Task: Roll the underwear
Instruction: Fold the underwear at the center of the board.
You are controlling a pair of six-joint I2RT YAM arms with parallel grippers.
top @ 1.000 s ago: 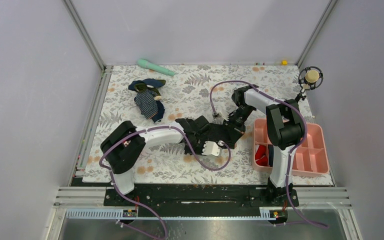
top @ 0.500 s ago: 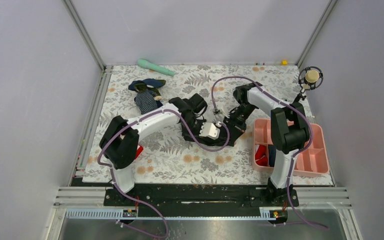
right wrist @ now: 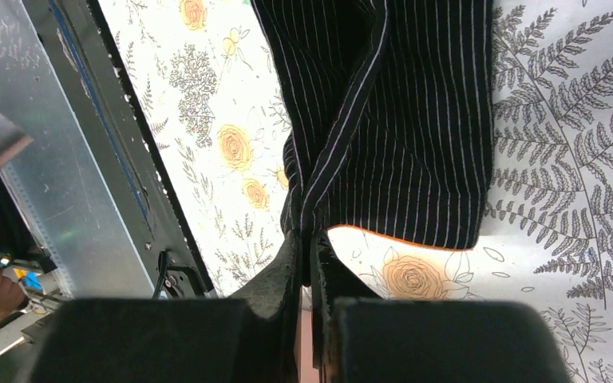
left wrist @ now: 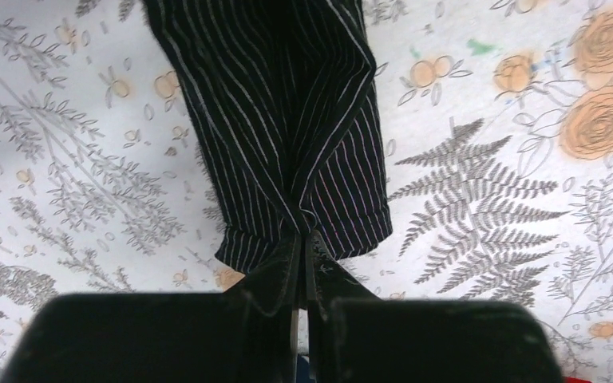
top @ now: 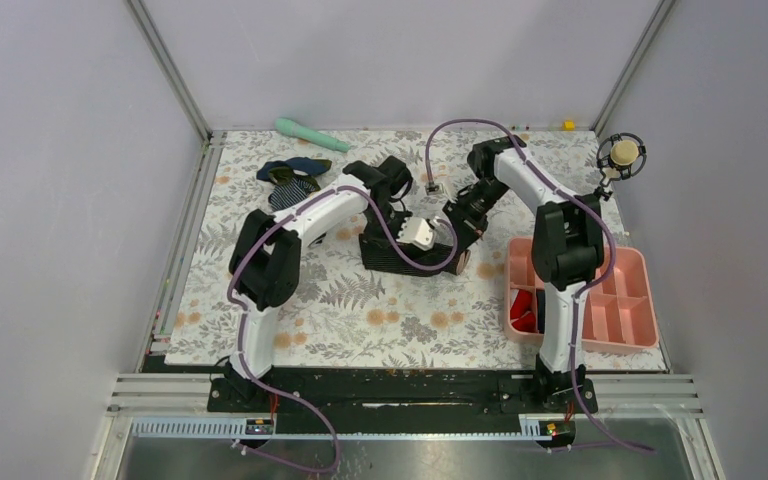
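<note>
The floral surface point(top: 360, 330) fills the workspace, with a pink tray point(top: 620, 345) at its right edge. The underwear point(top: 395, 260) lies a little beyond the middle of the surface, between the two arms and well apart from the tray. It is a dark slab that appears doubled over. Up close it is black with fine pale pinstripes. A navy garment point(top: 290, 182) sits further left, apart from the underwear, and a teal object point(top: 310, 133) lies near the far wall.

The left tool point(left wrist: 302, 243) is closed tight on a pinch of the underwear's left end. The stripes converge into a sharp pleat where its fingers meet. The right tool point(right wrist: 307, 243) is likewise clamped on the fabric, gathering a fold at the edge, just beside a thin orange trim point(right wrist: 391, 237) that runs along the hem.

The cloth looks light, thin and thoroughly limp. It puckers wherever it is pinched and sags flat everywhere else, so it will likely not hold a shape by itself. A roll will probably slacken or spring open unless both ends are carried together and kept taut. The knit does not look slippery, and the surface offers some drag, which should help the layers grip one another.

The hemmed edges are the best places to hold it. The doubled fabric there is thicker and gives the fingers something firm. Symmetrical grips at either end of one edge would keep the roll even.
</note>
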